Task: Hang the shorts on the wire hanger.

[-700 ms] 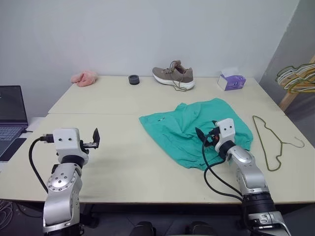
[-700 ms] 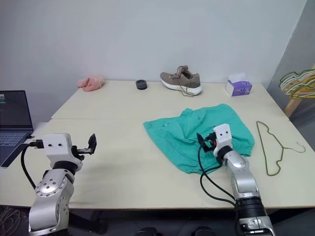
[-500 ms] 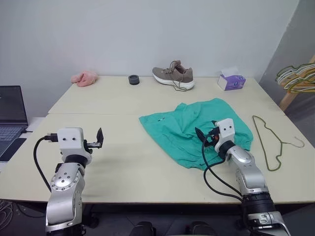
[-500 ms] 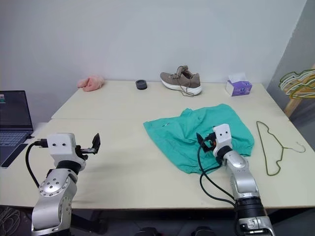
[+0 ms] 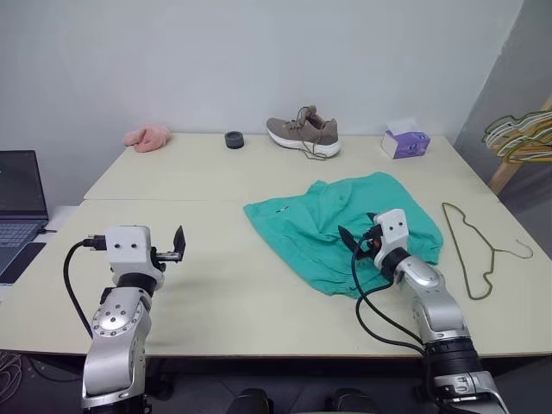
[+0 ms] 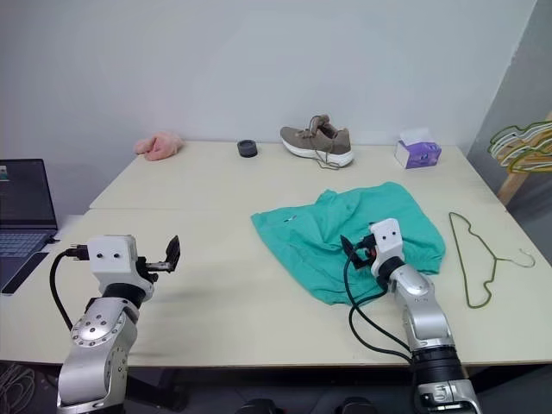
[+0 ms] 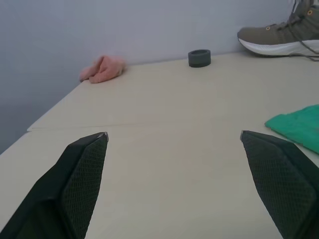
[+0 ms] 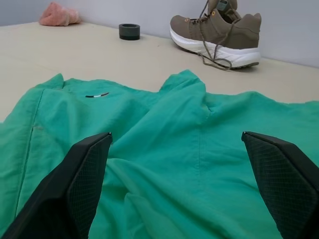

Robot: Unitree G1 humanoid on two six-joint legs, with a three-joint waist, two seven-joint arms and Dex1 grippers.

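The shorts [image 5: 343, 226] lie crumpled mid-table, the wire hanger [image 5: 473, 247] apart near the right edge. Right gripper [image 5: 355, 241] hovers over them, left gripper [image 5: 177, 248] over bare table [image 5: 233, 285]; both wide, empty.

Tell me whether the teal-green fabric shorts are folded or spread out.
Spread out, loosely: the teal-green fabric shorts lie flat but rumpled on the beige table, with creases showing in the right wrist view.
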